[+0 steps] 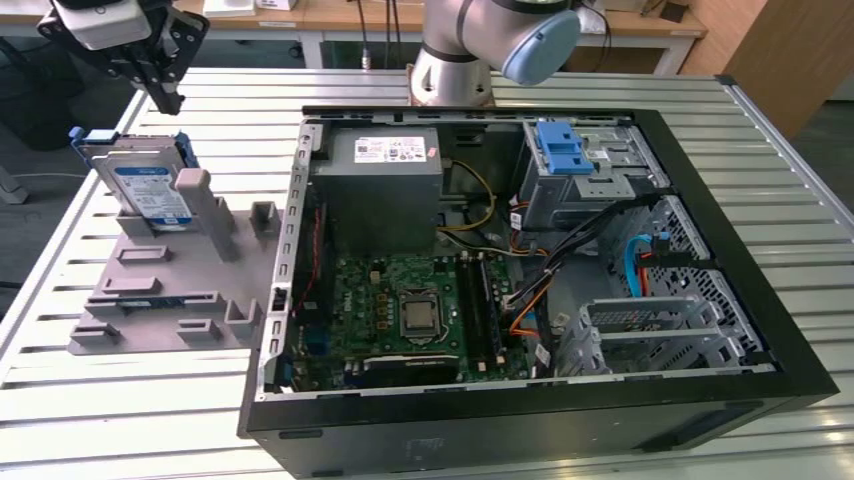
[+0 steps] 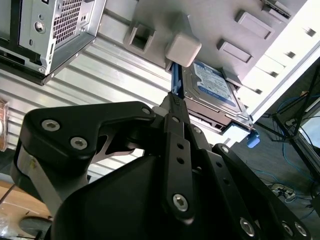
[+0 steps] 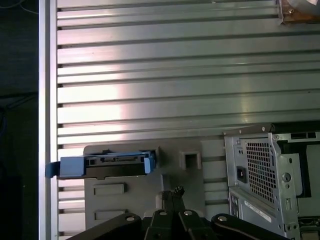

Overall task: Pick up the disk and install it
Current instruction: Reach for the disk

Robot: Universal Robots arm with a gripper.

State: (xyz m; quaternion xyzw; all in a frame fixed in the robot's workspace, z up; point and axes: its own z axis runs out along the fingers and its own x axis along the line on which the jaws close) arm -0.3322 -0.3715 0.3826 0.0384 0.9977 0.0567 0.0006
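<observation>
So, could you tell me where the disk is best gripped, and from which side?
Probably the upper edge of the disk, pinched across its thin blue-framed thickness, coming down from above: it stands on edge in the grey holder, whose posts hem in its lower part. The gripper hangs above it.

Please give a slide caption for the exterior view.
The arm's black tool hangs near the silver, blue-framed disk standing in a grey plastic holder beside the open black computer case.
</observation>
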